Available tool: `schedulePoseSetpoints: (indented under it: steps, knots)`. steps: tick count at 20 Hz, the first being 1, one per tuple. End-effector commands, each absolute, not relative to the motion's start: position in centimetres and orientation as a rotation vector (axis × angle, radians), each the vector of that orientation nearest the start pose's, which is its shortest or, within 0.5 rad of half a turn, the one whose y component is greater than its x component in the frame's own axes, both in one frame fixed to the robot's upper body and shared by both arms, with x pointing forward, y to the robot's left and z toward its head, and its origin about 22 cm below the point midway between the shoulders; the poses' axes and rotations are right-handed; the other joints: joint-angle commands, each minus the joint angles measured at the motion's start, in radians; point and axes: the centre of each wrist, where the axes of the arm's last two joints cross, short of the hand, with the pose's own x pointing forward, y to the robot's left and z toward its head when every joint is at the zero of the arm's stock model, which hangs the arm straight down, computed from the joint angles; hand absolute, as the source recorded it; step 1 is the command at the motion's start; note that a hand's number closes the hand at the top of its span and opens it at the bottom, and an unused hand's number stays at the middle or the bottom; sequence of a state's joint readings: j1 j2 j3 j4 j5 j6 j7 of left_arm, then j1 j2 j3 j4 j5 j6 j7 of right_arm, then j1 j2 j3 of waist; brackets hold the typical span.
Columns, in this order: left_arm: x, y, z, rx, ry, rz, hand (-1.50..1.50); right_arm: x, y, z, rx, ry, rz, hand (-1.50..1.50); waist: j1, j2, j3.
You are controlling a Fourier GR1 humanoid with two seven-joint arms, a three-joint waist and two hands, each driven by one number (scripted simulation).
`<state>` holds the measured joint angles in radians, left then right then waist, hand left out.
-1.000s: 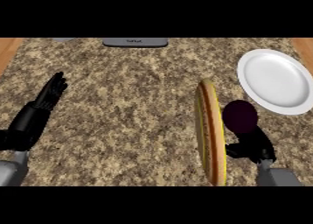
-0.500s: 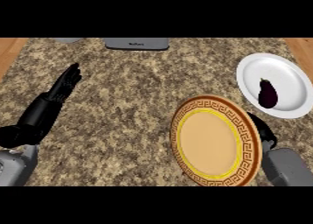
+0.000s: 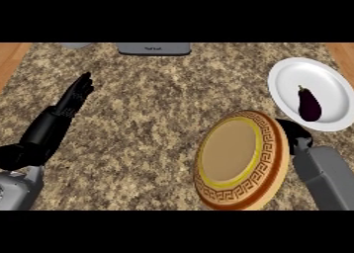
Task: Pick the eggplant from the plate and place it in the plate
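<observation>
Head view shows the left robot hand at about nine o'clock, fingers straight and held up, resting over the speckled counter. Near five o'clock sits a brown plate with a gold rim (it leans up on one side). Just behind its right edge is the right robot hand, mostly hidden, so I cannot tell its fingers. At two o'clock, the eggplant lies in the white plate.
</observation>
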<state>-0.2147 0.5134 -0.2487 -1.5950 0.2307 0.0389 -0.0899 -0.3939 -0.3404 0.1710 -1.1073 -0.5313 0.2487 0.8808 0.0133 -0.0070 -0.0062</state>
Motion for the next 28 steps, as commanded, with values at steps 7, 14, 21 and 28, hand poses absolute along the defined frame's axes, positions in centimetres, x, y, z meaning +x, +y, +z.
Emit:
schedulePoseSetpoints:
  steps: [7,14,21,28]
  knots:
    - [28.5,24.9,8.8,0.015,-1.772,-0.458,0.00,33.9,-29.2,0.8,0.331,-0.308,0.421,-1.50,-0.014,0.008,0.006]
    - [26.5,26.0,6.1,0.006,-1.777,-0.451,0.00,34.3,-32.1,0.5,0.331,-0.290,0.365,-1.50,-0.005,0.008,0.006]
    - [28.4,27.8,6.5,0.025,-1.772,-0.446,0.00,33.3,-30.6,-2.1,0.428,-0.289,0.409,-1.50,-0.012,0.009,0.006]
    - [28.1,26.3,7.0,0.039,-1.764,-0.449,0.00,32.2,-26.0,-4.1,0.476,-0.275,0.457,-1.50,-0.009,0.008,0.006]
